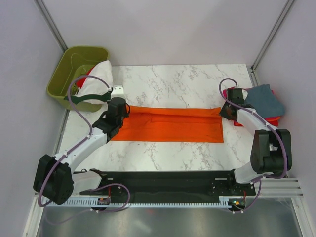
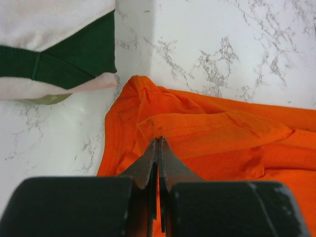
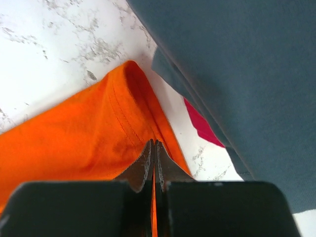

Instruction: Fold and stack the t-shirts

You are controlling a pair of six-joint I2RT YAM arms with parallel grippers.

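Our left gripper [image 2: 158, 144] is clenched on the left end of the orange t-shirt [image 1: 173, 126] and our right gripper [image 3: 154, 146] is clenched on its right end. We judge this keeps the long folded band stretched flat on the bench [image 1: 177, 81] for the next fold. Just past the orange t-shirt's left end, the olive-green bin [image 1: 74, 55] holds a white t-shirt [image 1: 98, 79] with dark green trim spilling over its rim, while just past its right end a slate blue-grey t-shirt [image 1: 264, 98] tops the finished pile.
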